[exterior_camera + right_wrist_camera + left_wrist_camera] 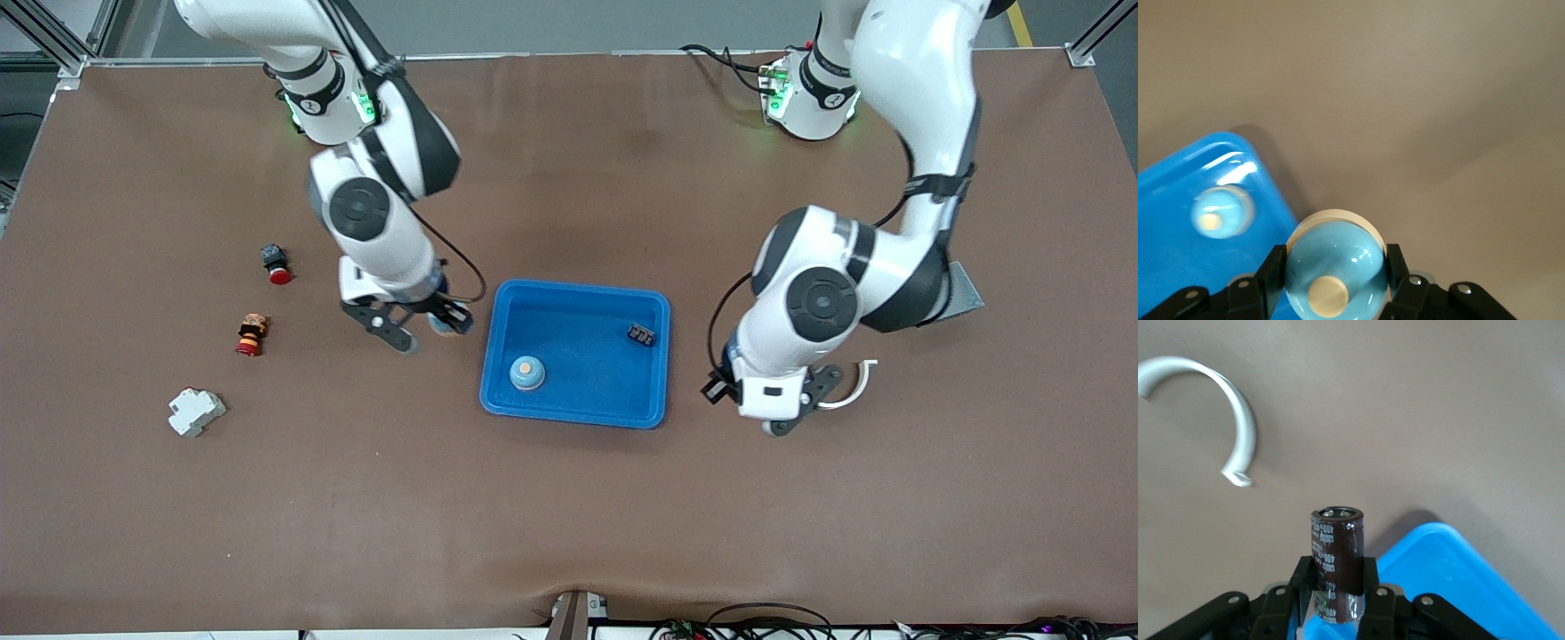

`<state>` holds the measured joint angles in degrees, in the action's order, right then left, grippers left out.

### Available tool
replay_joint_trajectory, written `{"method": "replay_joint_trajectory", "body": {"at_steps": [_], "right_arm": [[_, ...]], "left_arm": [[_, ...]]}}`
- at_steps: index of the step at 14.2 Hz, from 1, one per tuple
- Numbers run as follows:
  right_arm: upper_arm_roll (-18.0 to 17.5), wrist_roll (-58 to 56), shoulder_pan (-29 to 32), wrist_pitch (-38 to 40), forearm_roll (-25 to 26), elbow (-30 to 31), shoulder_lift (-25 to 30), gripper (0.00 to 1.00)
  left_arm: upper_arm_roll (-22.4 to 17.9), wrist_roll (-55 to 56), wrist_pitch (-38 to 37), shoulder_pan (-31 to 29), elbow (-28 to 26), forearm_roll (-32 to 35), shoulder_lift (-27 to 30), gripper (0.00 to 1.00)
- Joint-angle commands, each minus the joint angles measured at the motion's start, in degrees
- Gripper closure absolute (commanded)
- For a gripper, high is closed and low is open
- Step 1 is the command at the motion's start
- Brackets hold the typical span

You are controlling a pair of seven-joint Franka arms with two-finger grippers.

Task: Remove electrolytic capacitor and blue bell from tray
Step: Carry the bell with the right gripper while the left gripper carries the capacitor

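Left end effector [1338, 587]: pinching the capacitor [1337, 563] upright — over the bench [569, 533], just off the blue tray [662, 373] at the left arm's end.
Right end effector [1335, 283]: clamped on a bell [1335, 277] — beside the tray's other end.
Tray: second bell [527, 373], small dark part [641, 333].
Arms: both elbows bent, wrists angled down.

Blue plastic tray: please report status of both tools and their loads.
Left tool shut on brown cylindrical capacitor, beside blue plastic tray. Right tool shut on light-blue dome bell, beside tray. Another bell already in tray. Nothing in the way.
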<state>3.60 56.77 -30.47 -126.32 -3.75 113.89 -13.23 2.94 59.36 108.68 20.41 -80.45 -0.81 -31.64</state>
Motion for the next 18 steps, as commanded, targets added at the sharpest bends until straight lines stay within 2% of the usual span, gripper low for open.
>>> {"method": "replay_joint_trajectory", "body": {"at_steps": [1, 5, 9, 11, 14, 18], "right_arm": [[-0.8, -9.5, 5.0, -2.2, -1.1, 13.4, 10.3, 1.00], [-0.7, -16.1, 8.7, -4.0, -1.1, 17.9, 13.0, 1.00], [-0.6, -21.4, 11.9, -12.5, -1.1, 22.9, 12.7, 1.00], [-0.6, -23.5, 13.1, -15.5, -1.1, 24.4, 12.2, 1.00], [-0.6, -24.9, 14.3, -20.8, -1.2, 25.9, 9.5, 1.00], [-0.7, -24.9, 14.7, -26.9, -1.5, 25.9, 3.8, 1.00]], "left_arm": [[0.6, -7.4, -2.2, -1.3, -4.1, 0.3, 4.0, 0.91], [0.5, -19.7, -2.2, -5.1, -9.5, 0.8, 8.5, 0.91], [0.7, -29.5, -2.2, -10.8, -13.0, 0.4, 11.5, 0.91], [0.7, -30.5, -2.2, -11.0, -14.6, 0.3, 12.5, 0.91], [0.7, -33.2, -1.4, -10.7, -16.0, 0.3, 11.9, 0.91], [0.7, -35.4, 4.4, -10.6, -22.2, 0.5, 12.7, 0.91]]}}
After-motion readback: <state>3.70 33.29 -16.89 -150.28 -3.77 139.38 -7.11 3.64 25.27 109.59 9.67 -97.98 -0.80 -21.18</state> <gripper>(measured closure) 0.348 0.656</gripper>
